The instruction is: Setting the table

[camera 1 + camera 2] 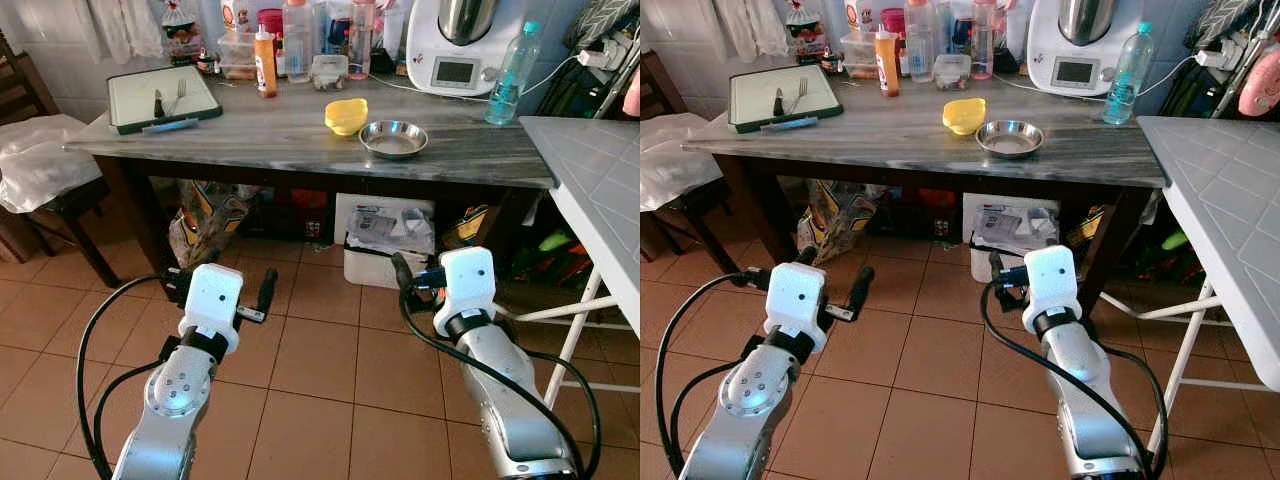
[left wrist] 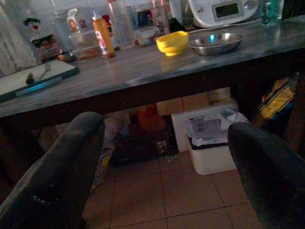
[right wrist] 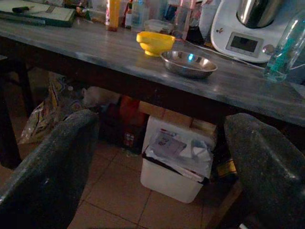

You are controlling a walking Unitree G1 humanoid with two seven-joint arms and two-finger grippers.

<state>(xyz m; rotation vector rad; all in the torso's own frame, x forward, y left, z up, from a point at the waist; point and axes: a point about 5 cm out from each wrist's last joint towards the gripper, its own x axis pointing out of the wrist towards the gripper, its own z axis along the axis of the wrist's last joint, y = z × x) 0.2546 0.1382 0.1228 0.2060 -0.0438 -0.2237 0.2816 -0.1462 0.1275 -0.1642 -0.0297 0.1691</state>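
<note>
Fork (image 1: 180, 96) small, half-blurred on tray (image 1: 125, 100)

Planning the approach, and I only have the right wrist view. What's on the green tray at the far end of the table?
Observer: On the green tray a fork and a dark-handled knife lie side by side.
Operator: Anything on my right side?
Observer: A white folding table stands on the robot's right, with its corner close to the right end of the grey table.
Operator: Left jaws?
Observer: The left gripper is low in front of the grey table, jaws open and holding nothing.
</note>
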